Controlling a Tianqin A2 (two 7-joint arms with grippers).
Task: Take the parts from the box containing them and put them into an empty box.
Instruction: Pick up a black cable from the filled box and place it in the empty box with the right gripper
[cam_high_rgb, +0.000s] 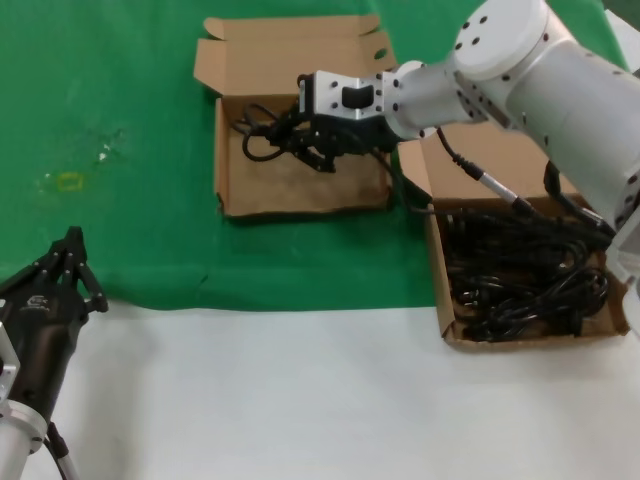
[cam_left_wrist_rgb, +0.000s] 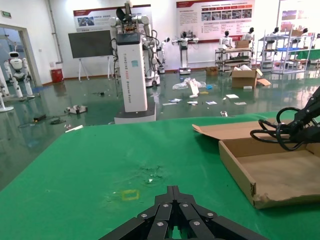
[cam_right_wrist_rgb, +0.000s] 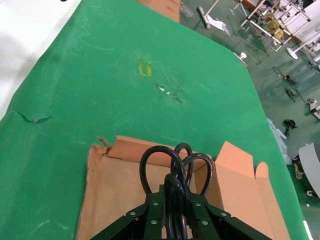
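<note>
The parts (cam_high_rgb: 525, 275) are thin black cords with plugs, and most of them lie in a tangled pile in the box containing them (cam_high_rgb: 448, 300). That box sits on the robot's right side, close to the front edge of the green cloth (cam_high_rgb: 120, 130).

Nearest of all, low on the robot's left side, is the left gripper (cam_high_rgb: 70, 262). It waits over the green cloth, just by its front edge. Its black fingers are pressed together at the tips and it holds nothing.

A bit farther back is the empty box (cam_high_rgb: 300, 195), the one with the bumpy front wall. Its lid is folded open behind it. The right gripper (cam_high_rgb: 318, 148) has reached across from the right and is over this box, toward its back half. Its fingers are squeezed tight on one cord bundle (cam_high_rgb: 258, 128). The loops stick out past the fingertips, and in the head view they look to be over the box floor near the back left corner. I cannot tell if the cord is touching the cardboard.

So the step in hand looks like putting this one cord down in the new box. Next, the right gripper should let go with the cord low inside the walls, so no loop hangs over the side. Then it should lift up clear and go back for another cord from the pile.
</note>
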